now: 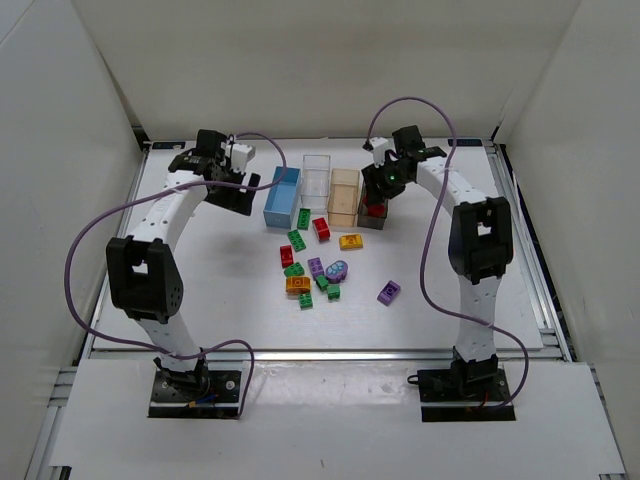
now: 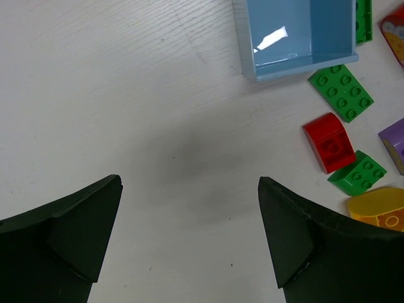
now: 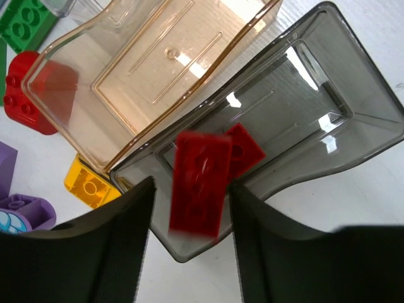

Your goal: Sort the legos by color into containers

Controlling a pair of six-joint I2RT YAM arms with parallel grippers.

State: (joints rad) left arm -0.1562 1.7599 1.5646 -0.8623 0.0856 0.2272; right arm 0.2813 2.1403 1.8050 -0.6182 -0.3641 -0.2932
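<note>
Desk (image 1: 240, 320): row of four bins at upper centre of the overhead view, loose legos (image 1: 315, 270) piled just below them, most not yet sorted

Grey bin (image 3: 379, 120), right end of that row, is the active one. Peach bin (image 3: 158, 63) sits right against it, so any knock to the grey wall likely shifts both

Right end effector (image 3: 192, 184) hangs above the grey bin's lower-left corner in the wrist view, jaws about half open. Red brick (image 3: 199, 208) sits between them, blurred, with a gap on its left side; looks released, not gripped

Main risk: the brick is over the corner and near wall, not mid-bin. It could clip the rim and bounce out towards the yellow brick (image 3: 88, 183) outside. It could also land on the red brick (image 3: 246, 148) already in the bin and end up tilted

Second risk: with the jaws only about half open, the brick could catch on a pad and get dragged out when the arm lifts

Left end effector (image 2: 189, 189): jaws wide, holding nothing, over bare desk. Blue bin (image 2: 284, 38) is upper right of its view, bricks further right. A reach that way could nudge the bin, and bricks packed that close invite a double grab or a knocked neighbour
</note>
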